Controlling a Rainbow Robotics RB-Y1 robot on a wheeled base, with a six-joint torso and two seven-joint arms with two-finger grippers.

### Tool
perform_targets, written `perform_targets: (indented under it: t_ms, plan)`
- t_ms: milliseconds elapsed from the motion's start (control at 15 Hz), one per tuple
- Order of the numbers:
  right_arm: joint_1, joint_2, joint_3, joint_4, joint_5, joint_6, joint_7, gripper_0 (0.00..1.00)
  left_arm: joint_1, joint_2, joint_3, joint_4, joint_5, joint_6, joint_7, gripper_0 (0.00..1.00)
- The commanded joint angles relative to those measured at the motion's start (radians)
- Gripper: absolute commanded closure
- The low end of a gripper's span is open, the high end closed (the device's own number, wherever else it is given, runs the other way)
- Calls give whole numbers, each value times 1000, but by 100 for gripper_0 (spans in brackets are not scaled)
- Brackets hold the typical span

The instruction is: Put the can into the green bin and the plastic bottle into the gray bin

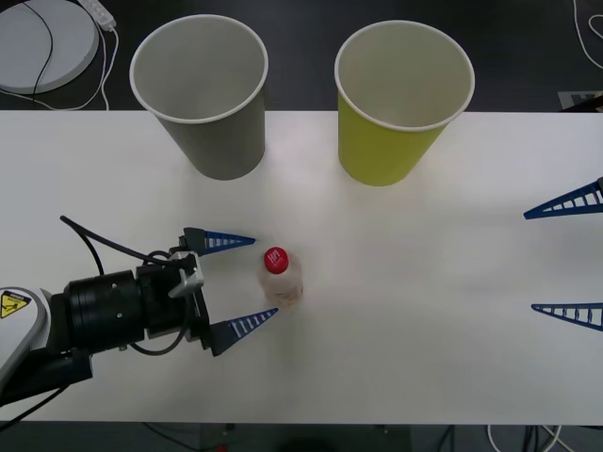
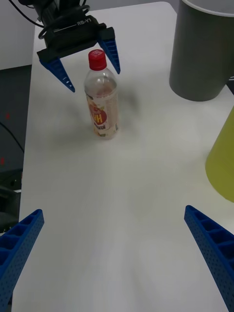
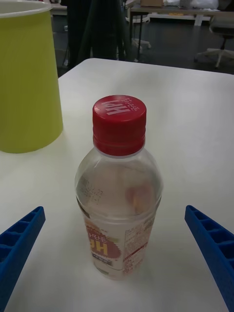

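The plastic bottle [image 1: 281, 279] [image 2: 102, 95] [image 3: 119, 190] stands upright near the table's middle, clear with a red cap. My left gripper [image 1: 250, 281] [image 2: 88, 64] is open, its blue fingertips on either side of the bottle's near side without touching it. At the table's back stand the gray bin [image 1: 205, 94] [image 2: 204, 48] on the left and the green bin [image 1: 400, 99] [image 2: 222, 163] [image 3: 27, 78] on the right, both upright and empty. My right gripper [image 1: 567, 259] is open at the right edge of the table, well away from the bottle. The can is out of view.
A white round disc [image 1: 42, 42] with a cable lies on the dark floor beyond the table's far left corner. The white table [image 1: 424, 358] has bare surface between the bottle and the right gripper.
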Motion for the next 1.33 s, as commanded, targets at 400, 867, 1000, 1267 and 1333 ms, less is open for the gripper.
perform_targets:
  t_ms: [400, 867, 1000, 1267, 1333]
  plan:
    - [0, 0, 0, 0, 0, 0, 0, 0, -46, -24, -64, 41, -32, 57, 23, 0]
    - [0, 0, 0, 0, 0, 0, 0, 0, -71, -56, -109, 55, -31, 106, 34, 0]
    - [0, 0, 0, 0, 0, 0, 0, 0, -78, -69, -127, 61, -41, 126, 37, 0]
    - [0, 0, 0, 0, 0, 0, 0, 0, -90, -92, -141, 75, -72, 133, 43, 0]
    - [0, 0, 0, 0, 0, 0, 0, 0, -90, -96, -141, 75, -78, 133, 48, 0]
